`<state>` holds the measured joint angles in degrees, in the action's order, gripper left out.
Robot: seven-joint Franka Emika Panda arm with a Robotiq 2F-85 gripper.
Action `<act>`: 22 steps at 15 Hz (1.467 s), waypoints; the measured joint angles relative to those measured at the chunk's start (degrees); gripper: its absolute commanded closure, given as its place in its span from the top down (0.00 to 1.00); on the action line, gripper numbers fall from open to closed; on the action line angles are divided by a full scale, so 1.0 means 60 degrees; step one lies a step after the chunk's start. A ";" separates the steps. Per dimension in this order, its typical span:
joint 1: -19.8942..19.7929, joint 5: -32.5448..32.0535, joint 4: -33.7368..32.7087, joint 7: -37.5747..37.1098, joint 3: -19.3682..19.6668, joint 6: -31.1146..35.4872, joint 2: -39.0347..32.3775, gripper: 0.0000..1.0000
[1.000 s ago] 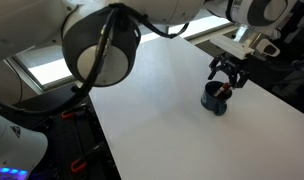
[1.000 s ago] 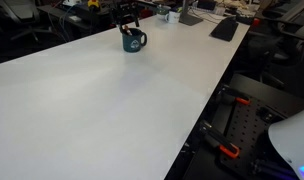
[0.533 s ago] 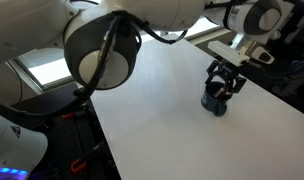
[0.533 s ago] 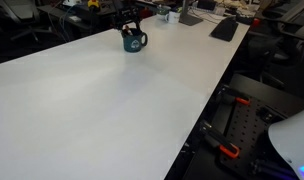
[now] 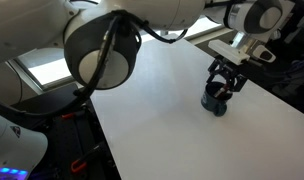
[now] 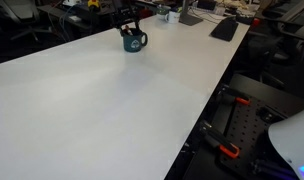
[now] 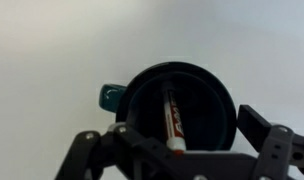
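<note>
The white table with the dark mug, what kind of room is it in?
Probably an office or a lab. The long white table stands among desks with what looks like a keyboard and dark office chairs, and a robot arm reaches over the mug.

Broad white table (image 6: pixel 102 100), flat black keyboard (image 6: pixel 224 28) at its far end, red clamps (image 6: pixel 229 152) below its edge.

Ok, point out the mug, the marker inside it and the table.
mug (image 6: pixel 133 42): in an exterior view, on its dark outer wall.
marker (image 7: pixel 173 118): wrist view, on the middle of its barrel.
table (image 6: pixel 102 100): in an exterior view, on a bare part of its white top.
</note>
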<state>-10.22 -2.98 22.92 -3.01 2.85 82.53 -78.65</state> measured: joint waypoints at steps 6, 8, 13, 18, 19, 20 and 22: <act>0.0047 0.0034 -0.0215 -0.0349 -0.0148 0.0787 0.0212 1.00; 0.0077 0.0034 -0.0201 -0.0382 -0.0155 0.0931 0.0220 1.00; 0.0106 0.0034 -0.0027 -0.0382 -0.0159 0.0958 0.0199 1.00; 0.0140 0.0034 0.0049 -0.1189 -0.0159 0.1972 0.0051 1.00; 0.0147 0.0034 0.0049 -0.1392 -0.0159 0.2204 0.0015 1.00; 0.0152 0.0034 0.0049 -0.1598 -0.0159 0.2432 -0.0019 1.00; 0.0159 0.0027 0.0050 -0.1917 -0.0157 0.2747 -0.0069 1.00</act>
<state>-9.26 -2.82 23.23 -14.51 1.91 99.02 -79.06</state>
